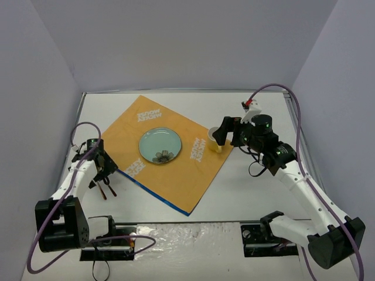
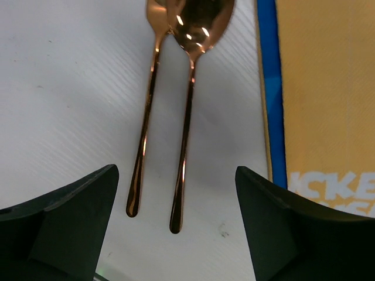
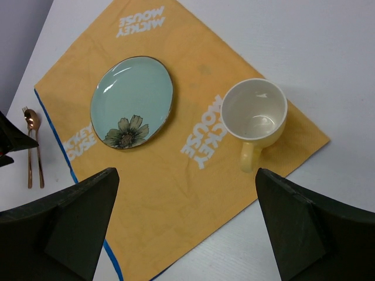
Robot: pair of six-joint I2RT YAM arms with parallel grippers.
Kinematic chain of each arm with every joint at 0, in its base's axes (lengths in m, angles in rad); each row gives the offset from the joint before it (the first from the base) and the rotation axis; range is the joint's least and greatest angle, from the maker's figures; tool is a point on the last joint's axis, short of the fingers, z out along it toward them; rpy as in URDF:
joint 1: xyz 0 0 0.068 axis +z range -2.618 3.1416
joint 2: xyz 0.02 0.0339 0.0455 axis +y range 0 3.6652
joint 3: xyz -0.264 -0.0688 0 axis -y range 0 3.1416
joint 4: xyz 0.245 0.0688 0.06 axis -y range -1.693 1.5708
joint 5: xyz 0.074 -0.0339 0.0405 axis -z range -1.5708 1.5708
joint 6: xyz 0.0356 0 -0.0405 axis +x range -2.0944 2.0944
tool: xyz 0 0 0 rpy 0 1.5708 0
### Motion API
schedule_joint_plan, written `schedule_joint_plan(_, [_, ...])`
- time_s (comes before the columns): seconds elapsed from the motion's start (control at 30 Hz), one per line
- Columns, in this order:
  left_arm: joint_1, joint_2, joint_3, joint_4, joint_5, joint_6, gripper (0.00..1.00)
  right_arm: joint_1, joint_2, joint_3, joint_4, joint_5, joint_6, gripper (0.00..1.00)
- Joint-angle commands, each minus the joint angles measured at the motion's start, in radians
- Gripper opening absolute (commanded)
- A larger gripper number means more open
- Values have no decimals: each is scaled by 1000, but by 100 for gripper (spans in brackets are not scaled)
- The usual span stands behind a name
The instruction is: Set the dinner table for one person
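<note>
Rose-gold cutlery point(image 2: 187, 117) lies beside the blue edge of the cloth point(image 2: 328, 88); left end effector point(image 2: 176, 199) and right end effector point(image 3: 186, 187) spread wide.

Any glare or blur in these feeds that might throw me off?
Left wrist: bright glints on the spoon bowl, handles sharp. Right wrist: evenly lit and crisp, faint sheen on the plate. Top external: soft even light, but a shiny strip glares along the dinner table near edge.
</note>
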Motion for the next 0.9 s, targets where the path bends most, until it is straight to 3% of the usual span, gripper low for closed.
schedule_joint_plan(0.0, [102,16,49,63,24,32,69,22,-35,-14,37,-32,22,99])
schedule_joint_plan(0.33, [191,128,81,90,44,98,45,71,-61,11,27,-74,-22,99])
schedule_joint_plan(0.6, [198,262,104,126,57,121,39,89,-65,26,0,-55,-71,99])
schedule_joint_plan(0.87, [196,356,126,129,55,132,25,90,-67,24,-22,-12,-101,99])
